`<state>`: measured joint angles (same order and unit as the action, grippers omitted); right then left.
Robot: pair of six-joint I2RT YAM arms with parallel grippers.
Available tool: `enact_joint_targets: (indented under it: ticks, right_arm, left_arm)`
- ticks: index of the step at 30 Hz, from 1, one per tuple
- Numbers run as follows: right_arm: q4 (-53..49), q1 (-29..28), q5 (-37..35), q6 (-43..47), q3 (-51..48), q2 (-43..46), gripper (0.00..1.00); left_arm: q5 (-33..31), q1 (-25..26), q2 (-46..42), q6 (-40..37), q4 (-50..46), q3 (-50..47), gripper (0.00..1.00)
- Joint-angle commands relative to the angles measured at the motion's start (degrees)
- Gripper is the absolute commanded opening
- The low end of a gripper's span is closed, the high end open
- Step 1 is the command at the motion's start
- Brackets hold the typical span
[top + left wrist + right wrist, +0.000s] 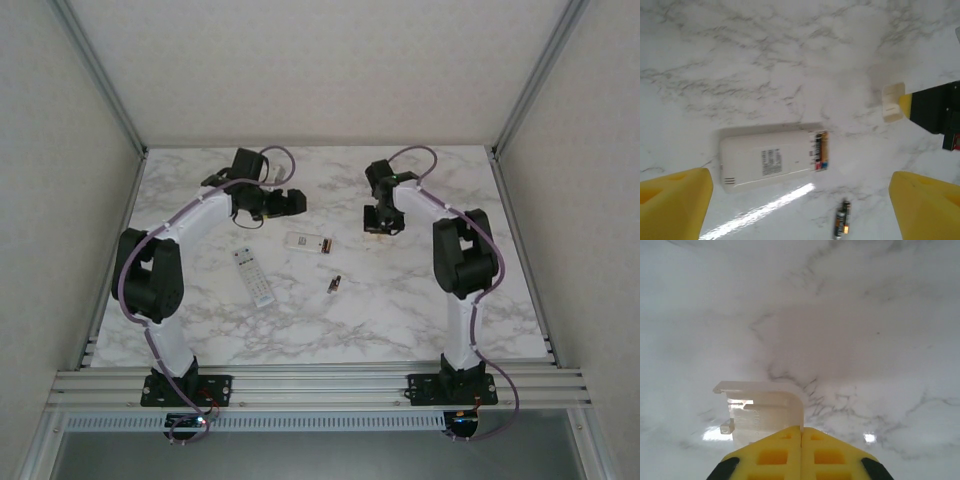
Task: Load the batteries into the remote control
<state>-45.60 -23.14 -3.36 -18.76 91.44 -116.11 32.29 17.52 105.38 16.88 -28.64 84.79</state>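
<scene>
We see a marble table [420, 300] with both arms reaching toward its middle. The left gripper [800, 200] hangs above the white remote [767, 161], its yellow fingers [672, 202] spread wide and holding nothing, which looks to us like readiness for a pick.

That remote lies back-up with its battery compartment [819, 151] uncovered and facing the right arm, and cells already sit in it. A second remote [253, 275] lies buttons-up just beside it, nearer the arm bases, and seems no part of this step.

The right gripper [801, 432] is pinched closed and appears to nip the thin edge of the battery cover [760, 407]. The seam hides the exact contact, so we judge this a hold, with the lid kept clear of the opening.

Two loose batteries lie on the table near the compartment end, apart from the remote. The compartment shows something dark and orange, clear enough for us to call cells.
</scene>
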Motion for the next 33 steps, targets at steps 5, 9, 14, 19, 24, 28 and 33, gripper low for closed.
enact_joint_targets:
  ticks: [5, 9, 14, 19, 24, 28, 33]
  right_arm:
    - [1.92, -9.99, -3.69, -3.98, 3.09, 17.06, 0.01]
    - [1.19, -12.38, 0.55, -9.65, 6.00, 17.60, 0.02]
    - [-1.85, -13.64, 2.49, -13.90, 10.25, 15.80, 0.03]
    - [-1.90, -14.12, 3.50, -14.90, 12.23, 15.12, 0.03]
    - [-3.65, -14.13, 4.54, -14.34, 15.89, 13.37, 0.03]
    - [-3.18, -14.09, 5.80, -14.55, 17.79, 12.83, 0.03]
    - [-2.78, -14.12, 5.77, -15.18, 19.08, 12.43, 0.03]
  left_arm:
    - [8.13, -0.43, -0.98, 6.02, -2.18, 13.11, 0.88]
    - [11.04, -0.02, -0.35, 5.58, -2.31, 18.26, 0.77]
    - [12.71, 0.25, -1.43, 4.64, -1.59, 17.86, 0.55]
    - [17.10, 0.94, -3.14, 3.07, 0.58, 14.55, 0.40]
    - [18.92, 2.31, -2.84, 0.70, -0.07, 14.73, 0.44]
    - [17.91, 2.83, -1.77, -0.80, -1.75, 15.17, 0.47]
    - [19.45, 3.09, -1.23, -1.57, -1.94, 15.62, 0.40]
